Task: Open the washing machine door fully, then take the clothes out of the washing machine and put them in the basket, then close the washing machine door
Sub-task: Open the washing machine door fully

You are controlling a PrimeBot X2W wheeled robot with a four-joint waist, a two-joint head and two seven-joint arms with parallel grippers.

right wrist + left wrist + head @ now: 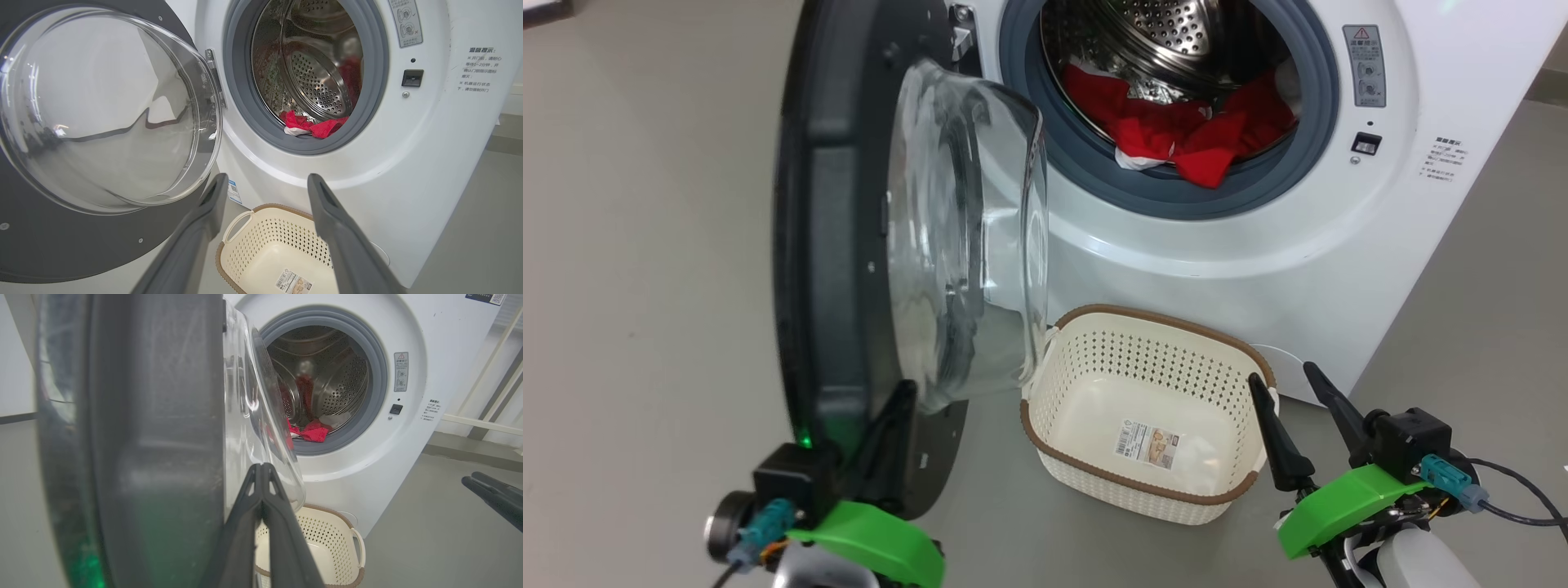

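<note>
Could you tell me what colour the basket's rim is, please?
Brown, around the cream-white basket; the head view shows it best.

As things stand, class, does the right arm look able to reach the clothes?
Probably yes. The right gripper is open, the door stands wide open off to its left, and nothing stands between it and the clothes; the basket sits lower, under that path.

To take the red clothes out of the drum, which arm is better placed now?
Probably right. The right pincer is open and faces the clothes freely; the left pincer is shut, low beside the washing machine door.
</note>
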